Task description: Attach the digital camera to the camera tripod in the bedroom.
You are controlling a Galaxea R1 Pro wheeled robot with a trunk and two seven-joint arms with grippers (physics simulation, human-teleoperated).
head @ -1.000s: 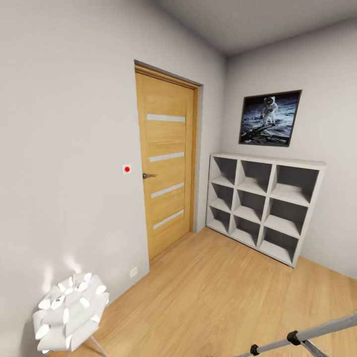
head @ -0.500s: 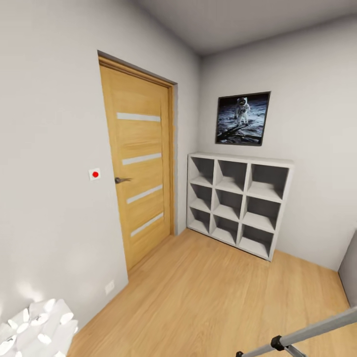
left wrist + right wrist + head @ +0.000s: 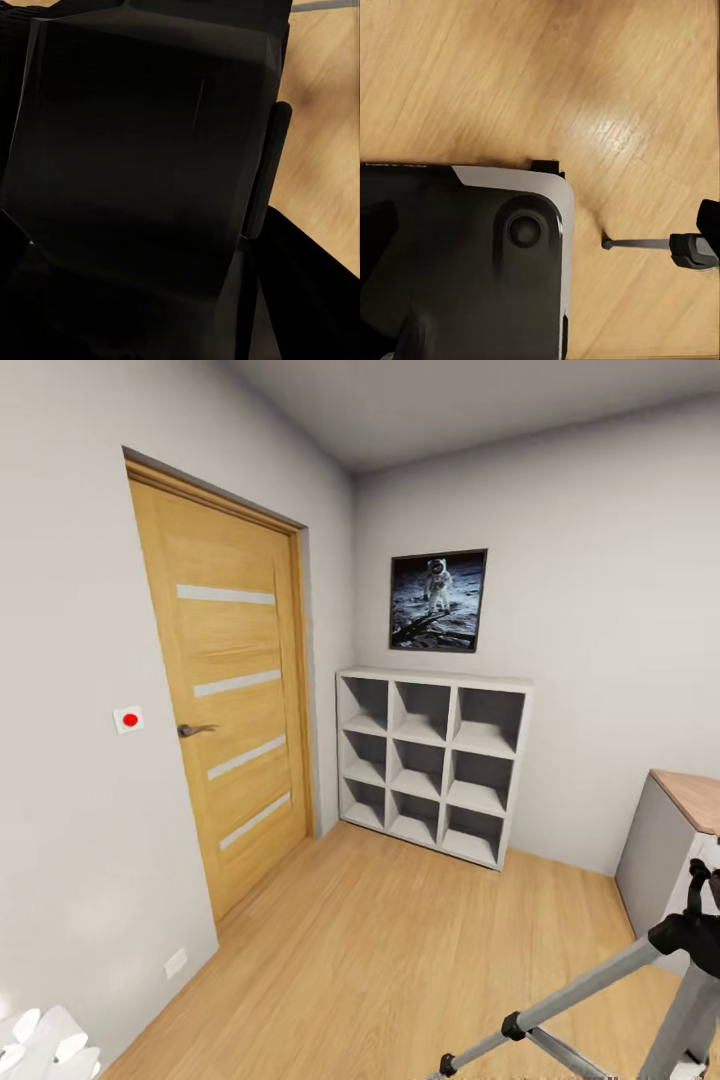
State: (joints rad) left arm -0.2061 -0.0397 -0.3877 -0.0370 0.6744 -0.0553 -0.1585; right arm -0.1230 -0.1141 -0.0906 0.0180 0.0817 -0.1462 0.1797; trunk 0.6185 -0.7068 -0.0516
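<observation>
While upright, camera tripod (image 3: 640,1000) splays silver legs.

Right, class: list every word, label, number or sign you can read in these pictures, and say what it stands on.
No readable text anywhere.
Wall plate beside the door: a plain red dot, no lettering.
Astronaut picture above the cube shelf: an image, no caption.
Camera tripod: no marking legible.
</observation>
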